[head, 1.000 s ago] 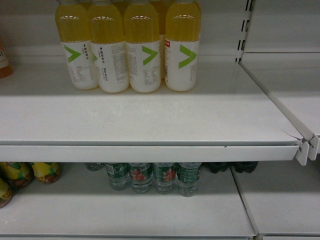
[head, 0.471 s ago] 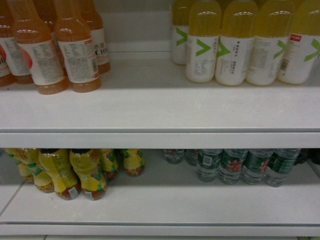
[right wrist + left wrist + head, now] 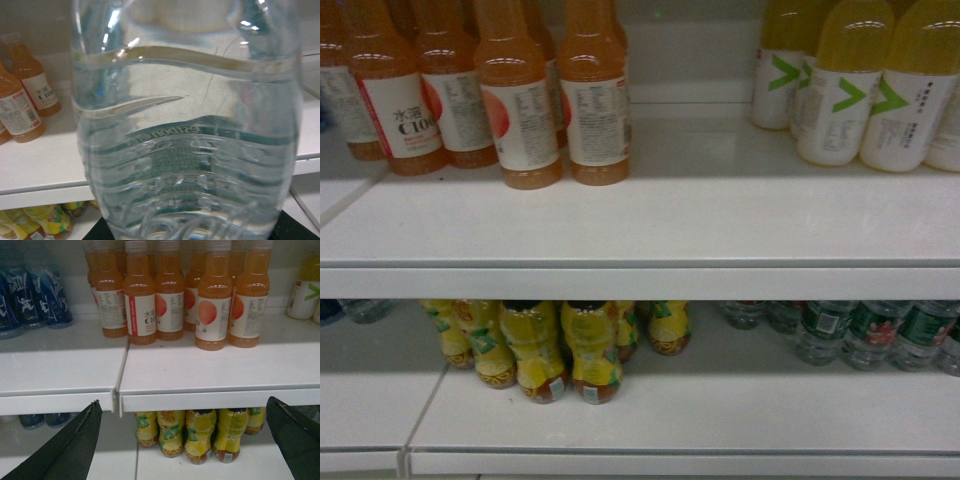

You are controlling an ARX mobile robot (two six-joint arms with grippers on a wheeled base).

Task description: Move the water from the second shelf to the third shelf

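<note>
The upper shelf [image 3: 650, 225] is a white board spanning the head view; its front lip runs across the middle of that view. The lower shelf [image 3: 720, 415] sits below it, also white, with a seam near its left end.

In the right wrist view, the water bottle [image 3: 187, 145] fills almost the whole picture. It is clear and ribbed, and a dark green label with reversed lettering shows through the water from its far side. It stands upright in front of the upper shelf edge, off any shelf. The right claw appears as two dark fingers at the bottom edge, one on each side of the bottle, gripping it.

On the upper shelf, the orange drink bottles [image 3: 520, 110] stand in a cluster at left, with white labels. The yellow drink bottles [image 3: 860, 95] stand at right, white labels marked with green chevrons. The two groups are well apart.

On the lower shelf, the squat yellow bottles [image 3: 560, 350] stand in a group at centre-left. More green-label water bottles [image 3: 870, 335] stand in a row at right, partly hidden by the shelf lip.

In the left wrist view, blue-label bottles [image 3: 35, 297] stand at the upper left. The left claw [image 3: 185, 440] has its two dark fingers [image 3: 75, 445] spread wide apart, holding nothing, in front of the shelf lip.
</note>
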